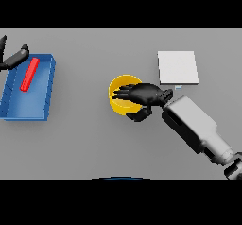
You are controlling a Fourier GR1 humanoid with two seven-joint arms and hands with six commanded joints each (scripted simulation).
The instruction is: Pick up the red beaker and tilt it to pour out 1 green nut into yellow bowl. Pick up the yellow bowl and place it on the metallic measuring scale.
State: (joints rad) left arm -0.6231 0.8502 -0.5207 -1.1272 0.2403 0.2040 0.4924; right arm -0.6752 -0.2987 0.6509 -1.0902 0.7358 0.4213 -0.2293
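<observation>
The right hand (142, 95) is spread over the bowl (118, 102), fingers loosely curved across its rim, thumb below, apparently for lifting; no firm grasp is seen. Beyond lies the scale (177, 67). Far left, the beaker (30, 74) rests in a tray (45, 107), the left hand (14, 57) beside it, fingers straight.

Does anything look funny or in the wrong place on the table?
Yes. The red beaker is lying flat on its side in the blue tray at the far left, not standing up. The left hand is by the tray's top corner. The right hand reaches over the yellow bowl. No green nut shows.
</observation>
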